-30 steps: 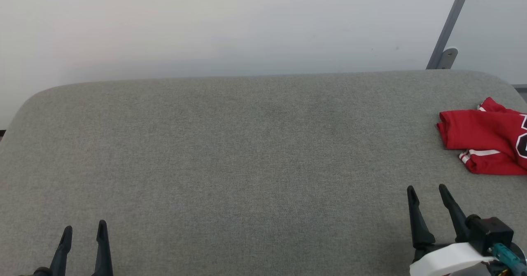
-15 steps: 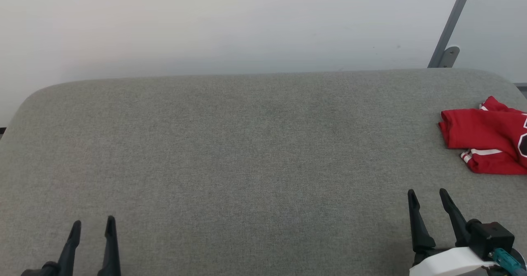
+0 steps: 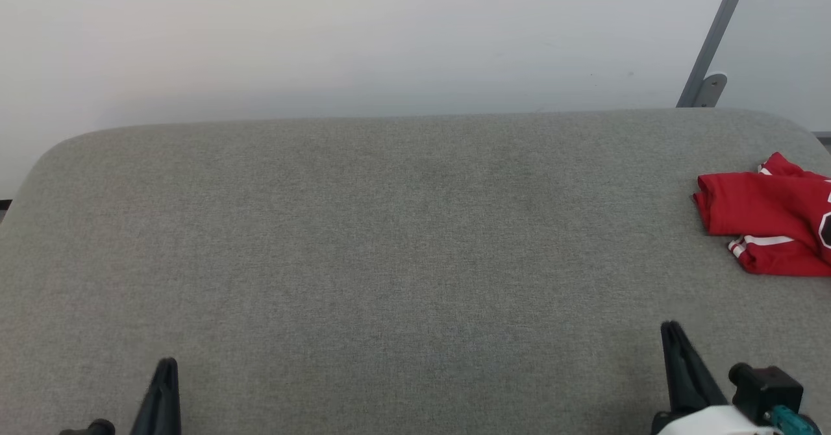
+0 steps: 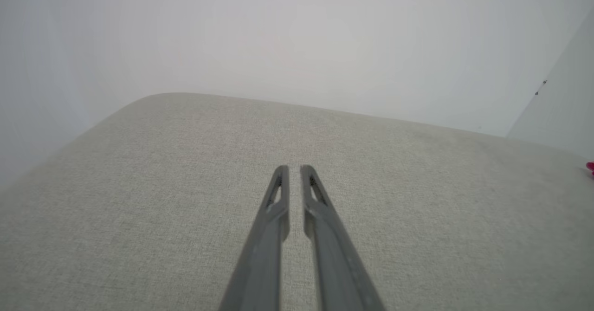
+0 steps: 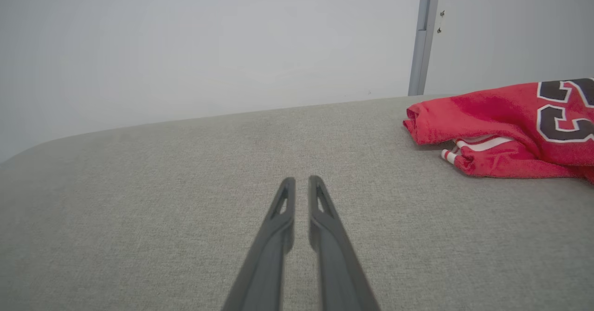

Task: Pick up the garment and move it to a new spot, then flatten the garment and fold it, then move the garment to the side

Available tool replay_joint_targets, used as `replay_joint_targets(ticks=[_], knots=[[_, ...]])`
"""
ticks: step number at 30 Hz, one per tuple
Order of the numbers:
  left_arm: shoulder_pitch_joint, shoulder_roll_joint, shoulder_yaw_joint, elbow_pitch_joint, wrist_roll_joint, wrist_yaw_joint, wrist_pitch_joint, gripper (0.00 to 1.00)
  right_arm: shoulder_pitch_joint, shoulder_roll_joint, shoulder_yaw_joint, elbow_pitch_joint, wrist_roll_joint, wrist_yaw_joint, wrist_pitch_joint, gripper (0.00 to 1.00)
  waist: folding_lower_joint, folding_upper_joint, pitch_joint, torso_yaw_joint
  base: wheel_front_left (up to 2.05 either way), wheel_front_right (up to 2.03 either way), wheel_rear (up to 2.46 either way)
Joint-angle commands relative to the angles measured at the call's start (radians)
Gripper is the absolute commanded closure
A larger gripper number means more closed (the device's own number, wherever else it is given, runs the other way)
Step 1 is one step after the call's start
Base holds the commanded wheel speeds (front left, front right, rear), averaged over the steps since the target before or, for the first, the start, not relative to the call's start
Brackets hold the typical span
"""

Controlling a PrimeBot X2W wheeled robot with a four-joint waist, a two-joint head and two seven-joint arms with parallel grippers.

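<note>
At the lower left of the head view, the left gripper (image 3: 166, 363) rises as a single dark spike. In its wrist view, the left gripper (image 4: 293, 168) has its fingers drawn almost together, with a thin slit between them and nothing held. The grey fabric surface (image 3: 415, 240) spreads across the middle, with a pale wall (image 3: 324, 39) behind it. At the lower right, the right gripper (image 3: 671, 326) looks the same. Its wrist view shows the right gripper (image 5: 301, 179) with its fingers nearly touching and nothing held. The garment (image 3: 759, 208), red with white-striped trim, lies bunched on the surface at the right edge, well apart from both grippers. Black white-outlined numerals show on the garment (image 5: 492, 111) in the right wrist view. A grey metal post (image 3: 714, 39) slants at the upper right.
</note>
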State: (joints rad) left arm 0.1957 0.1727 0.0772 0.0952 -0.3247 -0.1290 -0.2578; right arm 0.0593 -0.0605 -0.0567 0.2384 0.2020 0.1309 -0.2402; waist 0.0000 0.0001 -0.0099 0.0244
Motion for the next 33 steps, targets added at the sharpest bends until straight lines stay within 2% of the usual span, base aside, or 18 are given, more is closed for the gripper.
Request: replay_joint_targets(ticks=[1, 17, 33], knots=[[-0.003, -0.007, -0.001, 0.008, -0.018, 0.000, 0.006, 1.00, 0.000, 0.000, -0.002, 0.008, 0.019, 0.000, 0.007, 1.00, 0.0000, -0.0001, 0.000, 0.000, 0.00, 0.00, 0.00], [-0.069, -0.028, 0.004, 0.037, -0.289, 0.000, 0.081, 1.00, -0.037, 0.002, -0.014, 0.005, 0.313, 0.000, 0.081, 1.00, 0.0000, -0.0001, 0.002, -0.003, 0.00, 0.00, 0.00], [-0.123, -0.047, 0.010, 0.062, -0.513, -0.001, 0.144, 1.00, -0.068, 0.004, -0.024, 0.004, 0.557, 0.000, 0.142, 1.00, 0.0000, -0.0001, 0.003, -0.006, 0.00, 0.00, 0.00]])
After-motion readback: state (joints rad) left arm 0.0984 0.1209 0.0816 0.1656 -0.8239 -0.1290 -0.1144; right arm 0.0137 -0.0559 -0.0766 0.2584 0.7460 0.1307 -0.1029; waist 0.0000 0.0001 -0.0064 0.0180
